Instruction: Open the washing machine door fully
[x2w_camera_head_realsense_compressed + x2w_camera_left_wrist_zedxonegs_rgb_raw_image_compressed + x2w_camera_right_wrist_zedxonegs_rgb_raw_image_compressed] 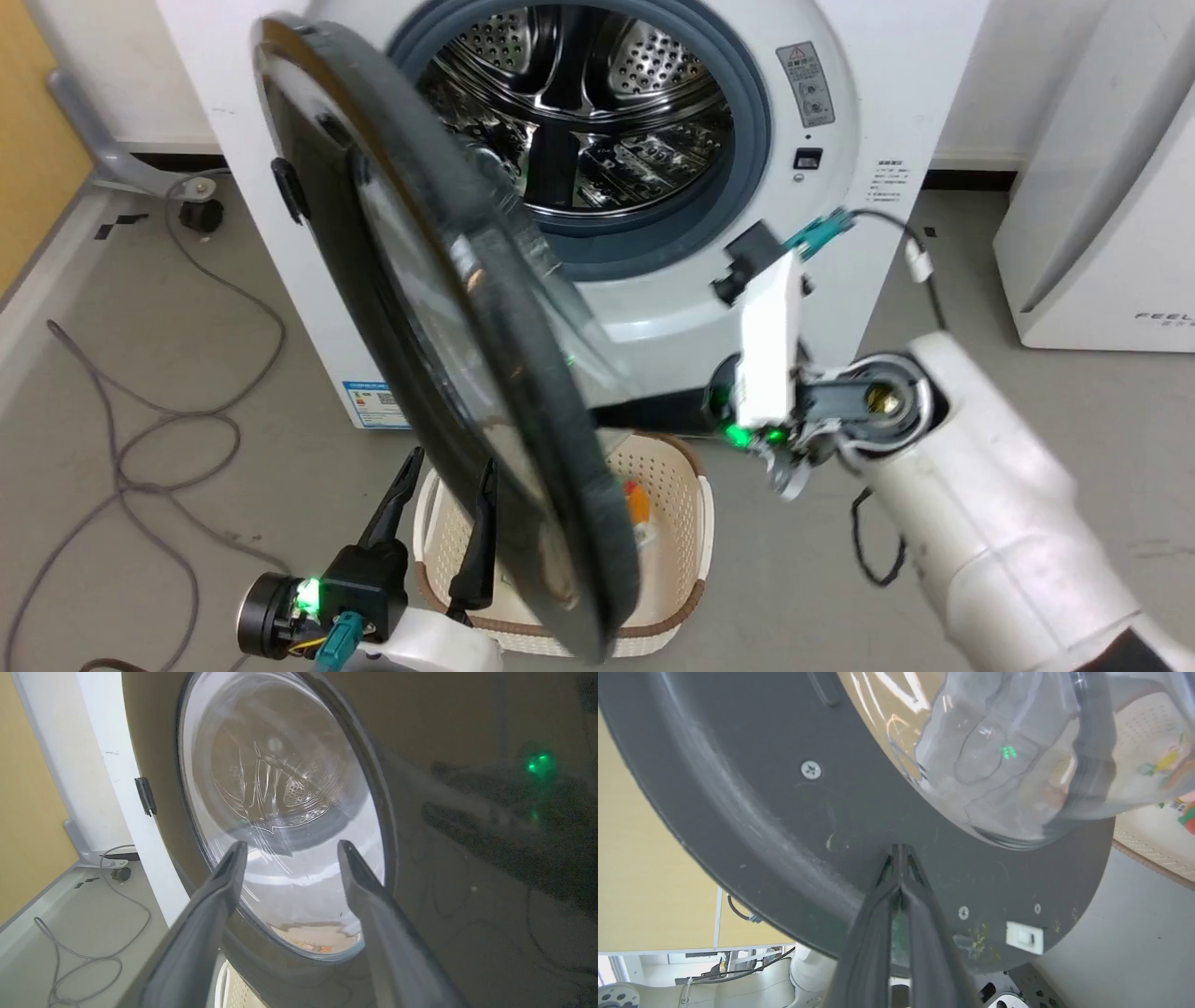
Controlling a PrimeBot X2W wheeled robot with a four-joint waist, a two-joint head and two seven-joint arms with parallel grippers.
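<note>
Black door (467, 373) is touched by the closed right gripper's (900, 851) tips; a steady outward push is advised; the left gripper (290, 844) is spread wide, door just ahead.

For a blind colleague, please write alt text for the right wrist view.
The right gripper, jaws shut, points at the dark inner face of the washing machine door, next to its clear glass bowl. A pale basket shows behind at right.
</note>
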